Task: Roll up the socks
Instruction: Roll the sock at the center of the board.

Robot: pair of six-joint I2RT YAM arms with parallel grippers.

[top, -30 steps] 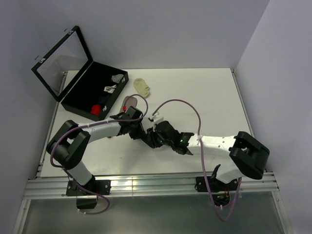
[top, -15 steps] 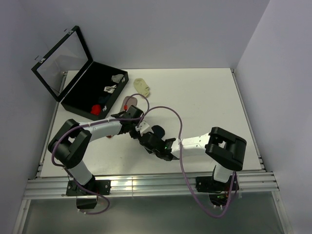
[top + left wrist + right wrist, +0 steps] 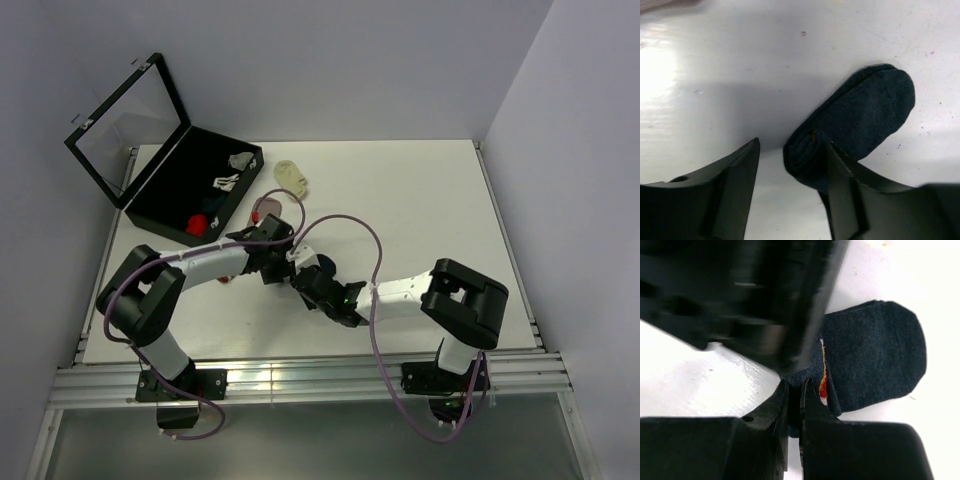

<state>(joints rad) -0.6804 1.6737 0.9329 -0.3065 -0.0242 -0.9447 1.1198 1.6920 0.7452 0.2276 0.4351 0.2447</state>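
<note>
The navy sock [image 3: 865,115] lies flat on the white table, its near end rolled up [image 3: 802,155]. My left gripper [image 3: 790,175] is open and straddles that rolled end, with its right finger [image 3: 845,185] against the sock. My right gripper [image 3: 795,400] is shut on the sock's rolled edge, beside a red-white-yellow pattern [image 3: 823,385]. In the top view both grippers, left [image 3: 281,267] and right [image 3: 304,279], meet at the table's middle left and hide part of the sock. The dusty-pink sock [image 3: 265,207] lies just behind them. The beige sock is not clearly in view.
An open black case [image 3: 160,195] stands at the back left, holding small white-grey items [image 3: 232,170] and something red [image 3: 200,223]. A small pale-yellow sock [image 3: 292,177] lies behind the pink one. Purple cables loop over both arms.
My right arm has folded its elbow in toward the left and its gripper has moved down beside my left gripper. My left arm has hardly moved.
</note>
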